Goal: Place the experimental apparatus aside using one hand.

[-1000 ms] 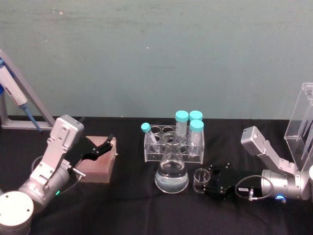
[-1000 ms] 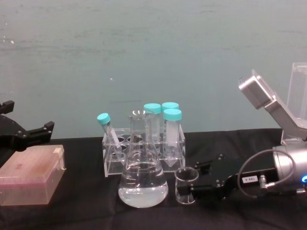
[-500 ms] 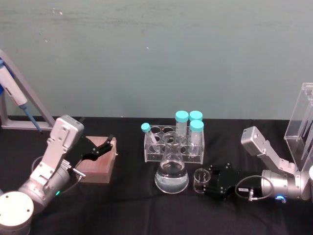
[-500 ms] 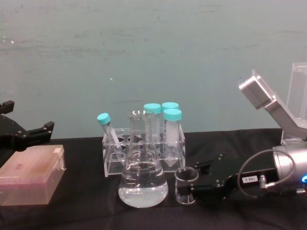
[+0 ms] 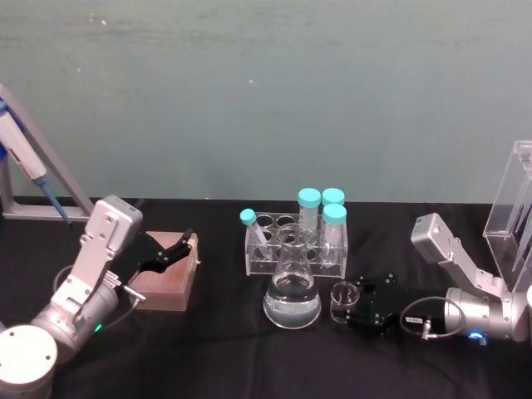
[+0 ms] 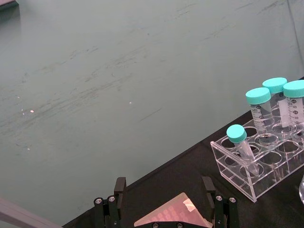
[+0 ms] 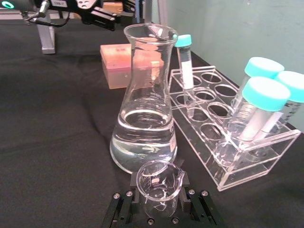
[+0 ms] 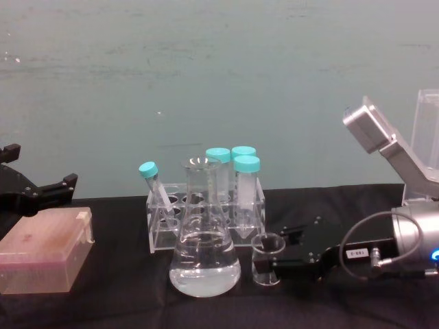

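Black desk under a green wall. Toward its right edge, right claw clenched on beaker, just beside flask. Toward left edge, left claw released, over pink box.

Right gripper is reaching in low from the right, its black fingers clamping the small beaker on both sides. The beaker is sitting just right of the conical flask, which is holding clear liquid. The tube rack with teal-capped tubes is standing right behind the flask. Left gripper is hanging at the left edge above the pink box, fingers spread. The acrylic stand is showing at the right edge.
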Action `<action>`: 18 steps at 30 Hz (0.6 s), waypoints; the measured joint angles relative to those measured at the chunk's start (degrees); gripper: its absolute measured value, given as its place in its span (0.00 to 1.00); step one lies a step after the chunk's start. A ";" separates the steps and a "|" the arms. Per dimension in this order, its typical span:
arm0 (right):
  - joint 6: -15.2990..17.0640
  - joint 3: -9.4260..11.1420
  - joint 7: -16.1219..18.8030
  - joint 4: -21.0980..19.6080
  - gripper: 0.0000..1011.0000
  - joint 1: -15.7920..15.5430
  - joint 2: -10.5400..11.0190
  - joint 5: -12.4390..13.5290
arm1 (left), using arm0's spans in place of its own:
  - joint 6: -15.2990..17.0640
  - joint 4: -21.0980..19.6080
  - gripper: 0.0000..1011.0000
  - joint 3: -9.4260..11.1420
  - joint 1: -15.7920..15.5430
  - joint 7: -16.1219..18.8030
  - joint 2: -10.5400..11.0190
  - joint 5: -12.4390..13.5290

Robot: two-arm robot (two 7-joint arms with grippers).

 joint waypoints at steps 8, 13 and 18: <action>2.62 1.13 -3.49 -6.64 0.46 -3.09 2.18 0.83 | 0.00 0.00 0.99 0.00 0.00 0.00 0.00 0.00; 4.55 1.96 -5.77 -12.01 0.46 -5.60 3.99 1.92 | 0.00 0.00 0.99 0.00 0.00 0.00 0.00 -0.01; 6.54 2.47 -8.22 -16.87 0.46 -7.67 5.56 2.52 | 0.00 0.00 0.99 0.00 0.00 0.00 0.00 0.00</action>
